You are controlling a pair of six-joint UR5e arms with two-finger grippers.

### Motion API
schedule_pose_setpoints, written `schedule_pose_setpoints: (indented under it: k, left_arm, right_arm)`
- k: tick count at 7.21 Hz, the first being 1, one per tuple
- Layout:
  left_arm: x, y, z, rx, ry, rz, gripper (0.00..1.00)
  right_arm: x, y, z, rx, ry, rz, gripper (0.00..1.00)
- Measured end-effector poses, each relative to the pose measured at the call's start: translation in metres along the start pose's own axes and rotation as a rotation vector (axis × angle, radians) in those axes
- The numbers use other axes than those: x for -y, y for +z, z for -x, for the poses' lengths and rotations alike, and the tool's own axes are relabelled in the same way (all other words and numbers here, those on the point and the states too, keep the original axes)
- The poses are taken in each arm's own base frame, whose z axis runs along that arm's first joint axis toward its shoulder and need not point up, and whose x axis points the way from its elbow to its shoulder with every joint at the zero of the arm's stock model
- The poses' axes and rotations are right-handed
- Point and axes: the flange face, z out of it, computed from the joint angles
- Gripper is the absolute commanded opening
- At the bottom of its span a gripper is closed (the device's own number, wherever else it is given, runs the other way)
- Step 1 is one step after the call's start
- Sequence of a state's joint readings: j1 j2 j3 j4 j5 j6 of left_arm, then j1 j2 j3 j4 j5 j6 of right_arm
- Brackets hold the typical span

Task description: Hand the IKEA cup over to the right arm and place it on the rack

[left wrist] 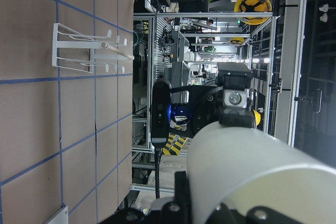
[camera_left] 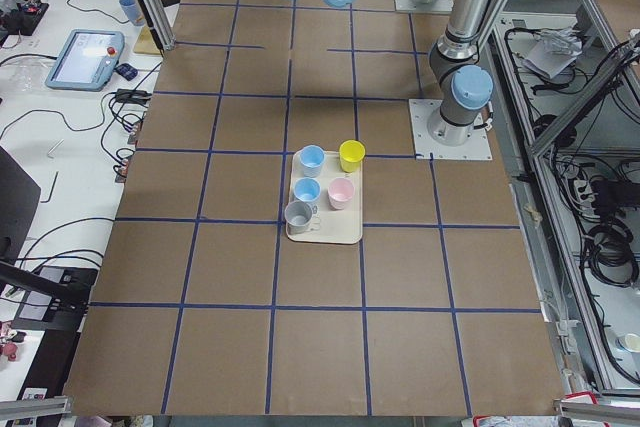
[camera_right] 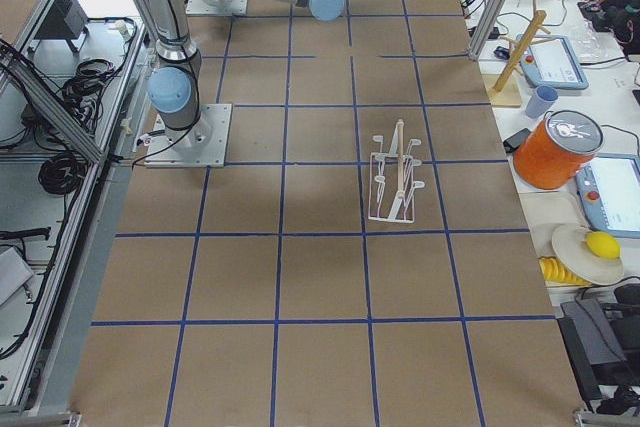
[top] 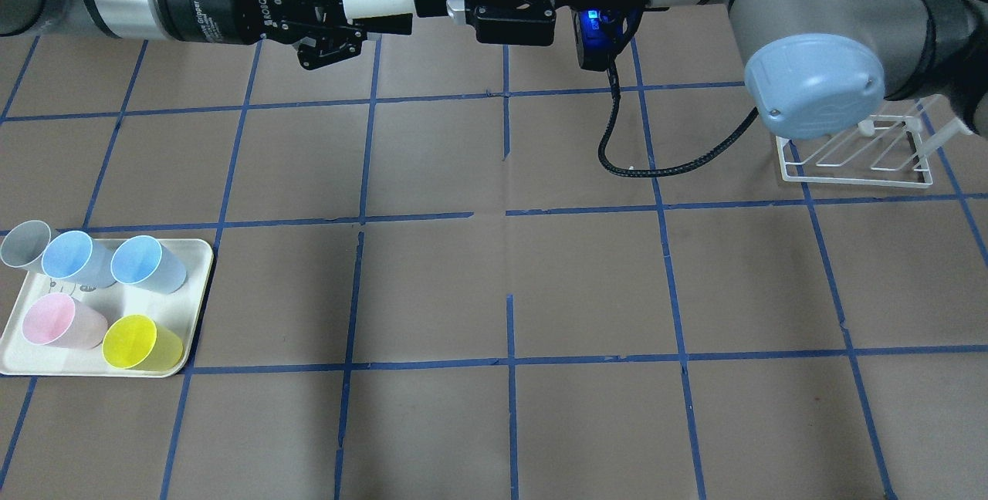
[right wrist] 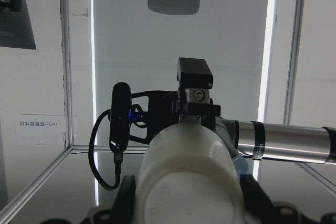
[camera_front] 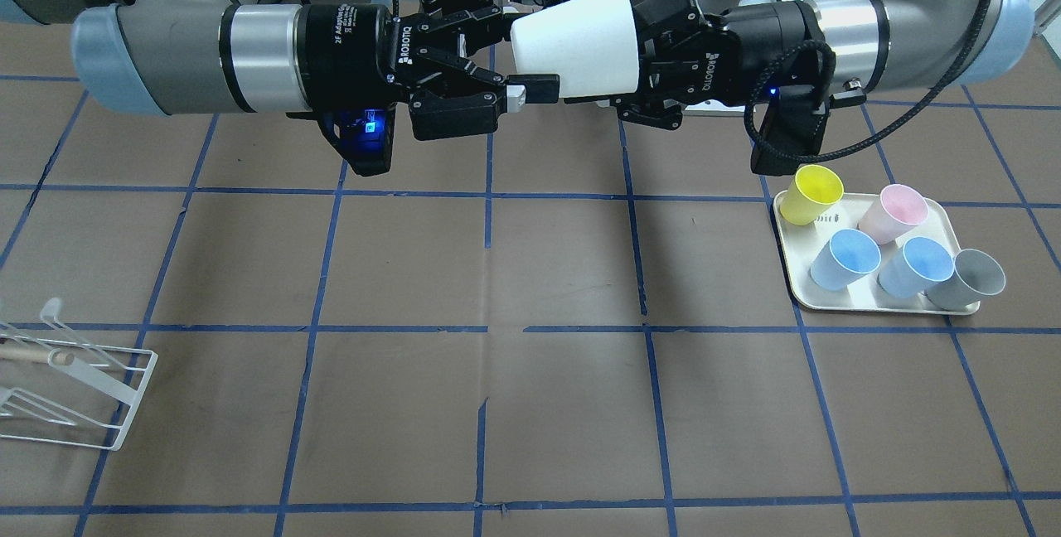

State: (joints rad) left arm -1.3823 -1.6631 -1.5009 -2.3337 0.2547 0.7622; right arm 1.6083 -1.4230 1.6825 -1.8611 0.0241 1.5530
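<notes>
The left claw (camera_front: 640,63) is opening at the IKEA cup's (camera_front: 574,41) wide end; the right claw (camera_front: 529,56) is straddling its base, grip unclear.

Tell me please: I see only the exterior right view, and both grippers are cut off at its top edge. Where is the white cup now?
Observer: The white cup is in the air, lying sideways, with its base toward the robot's right.
Operator: Which gripper holds it?
Observer: The left gripper is opening at its wide end.
Operator: And the other one?
Observer: The right gripper has its fingers on either side of the base end. I cannot tell whether they press on it.
</notes>
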Motion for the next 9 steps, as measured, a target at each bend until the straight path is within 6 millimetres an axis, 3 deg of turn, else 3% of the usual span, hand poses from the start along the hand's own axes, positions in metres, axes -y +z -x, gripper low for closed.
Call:
schedule_pose_setpoints:
  k: [4,6,9]
  left_arm:
    - [-0.001,-0.002,-0.003,0.000,-0.006,-0.005,1.00]
    - [0.000,-0.010,-0.010,0.001,-0.008,-0.019,1.00]
    - [0.006,-0.046,-0.015,0.004,-0.007,-0.087,1.00]
  right_arm:
    - [0.000,-0.014,0.006,0.026,0.014,-0.004,0.00]
    - [-0.004,-0.035,0.013,0.063,0.028,0.007,0.00]
    - [-0.006,-0.062,0.021,0.111,0.037,0.010,0.00]
